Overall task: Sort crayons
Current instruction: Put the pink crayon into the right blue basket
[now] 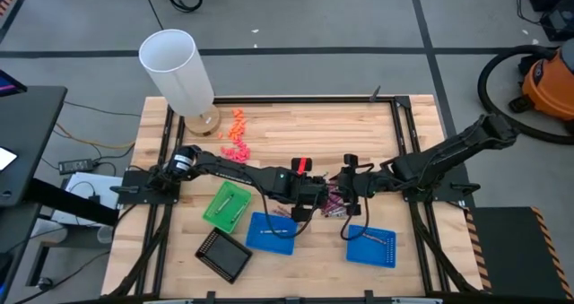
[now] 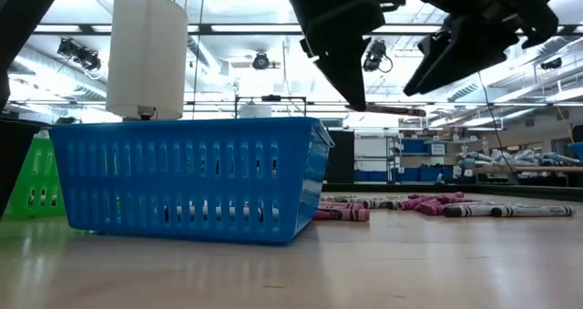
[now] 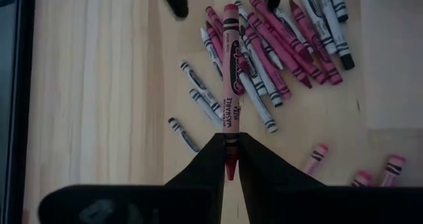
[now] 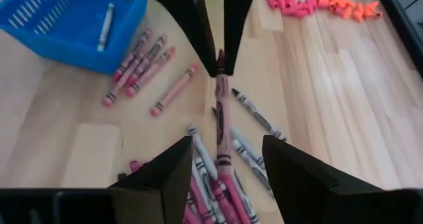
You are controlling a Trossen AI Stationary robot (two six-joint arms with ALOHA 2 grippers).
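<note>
One pinkish-red crayon (image 3: 231,105) is clamped in the left end effector (image 3: 229,159) above the pile (image 3: 277,45); the right end effector (image 4: 221,161) hovers opposite, spread, likely awaiting a handover.

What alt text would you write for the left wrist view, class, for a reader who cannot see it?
The left gripper is shut on a pinkish-red crayon, its two dark fingers pinching the tip. Below it lies a loose pile of crayons, pinkish-red, maroon and silvery-grey, on the wooden table.
</note>
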